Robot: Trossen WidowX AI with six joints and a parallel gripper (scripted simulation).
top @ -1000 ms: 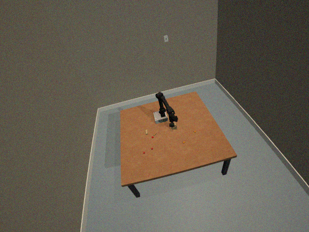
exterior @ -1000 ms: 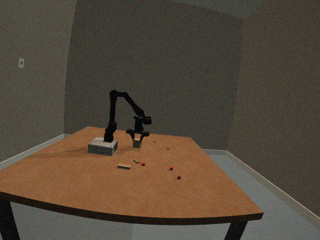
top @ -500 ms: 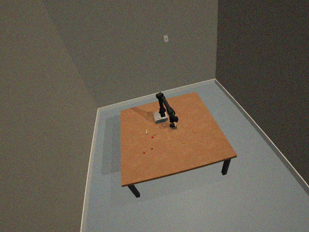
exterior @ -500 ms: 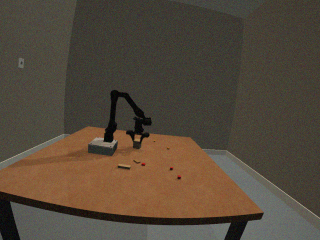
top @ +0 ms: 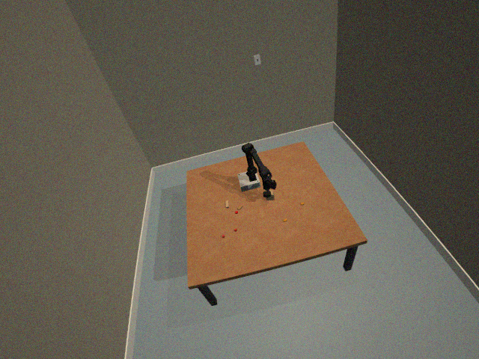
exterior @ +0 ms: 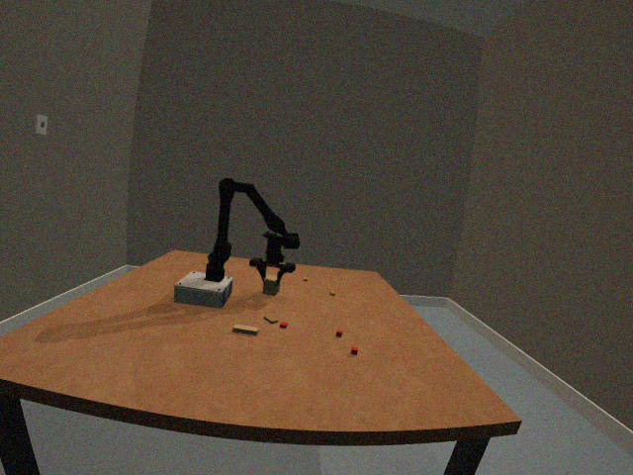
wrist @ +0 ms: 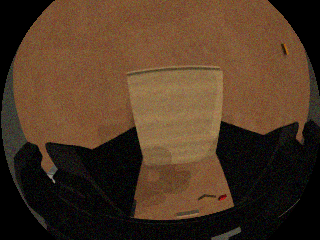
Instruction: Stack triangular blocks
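Standing in a corner of grey walls on a pale blue floor, an orange-brown wooden bench (exterior: 153, 368) on dark legs. Sitting just behind the hand (exterior: 270, 276), the arm's grey base box (exterior: 202, 291). Clenching on a pale triangular block (wrist: 175, 116), fingers pressing its two sides, long axis running away from the wrist camera, low over the bench. Lying well apart toward the front, flat, a second tan block (exterior: 245, 330), long axis crosswise. Lying scattered beyond, small red cubes (exterior: 338, 332) and yellow bits (exterior: 331, 293).
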